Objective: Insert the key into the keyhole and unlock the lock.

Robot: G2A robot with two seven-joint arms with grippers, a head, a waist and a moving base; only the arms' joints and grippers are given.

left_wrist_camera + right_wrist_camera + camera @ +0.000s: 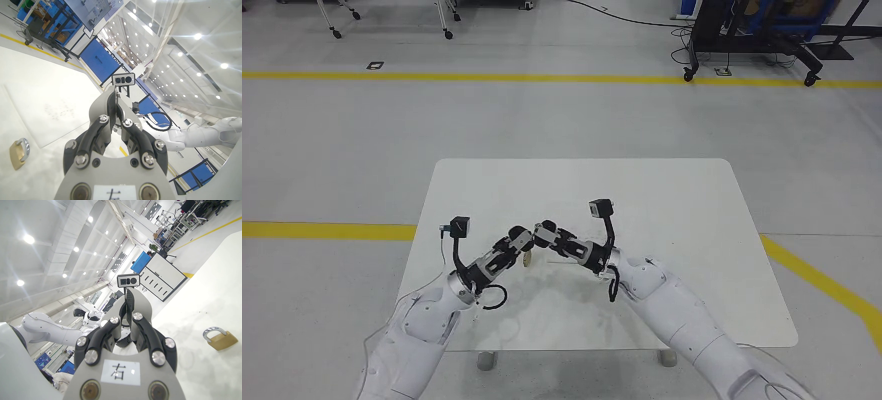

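Over the white table [682, 200], your robot's two arms meet fingertip to fingertip near the middle of the near half, both raised off the surface.

The left gripper [115, 92] has its ribbed pads pressed together. The right gripper [127, 294] is closed the same way. You cannot tell from either wrist view whether a key is pinched between either pair of pads, and none can be made out lying on the table.

The brass padlock [527, 258] stands upright on the table just beside the point where the grippers meet, on the robot's side of it. From the top view it appears slightly closer to the left gripper, almost under its fingers.

Seen from each wrist, the padlock [18, 154] [222, 340] sits off to one side of the fingers, not ahead of them. Neither gripper is aimed at it.

Its silver shackle [25, 146] is closed into the body. The long axis, from shackle to base, stands up from the tabletop, so the keyhole end faces down and is out of sight. You would likely need the lock held and turned before any key could line up.
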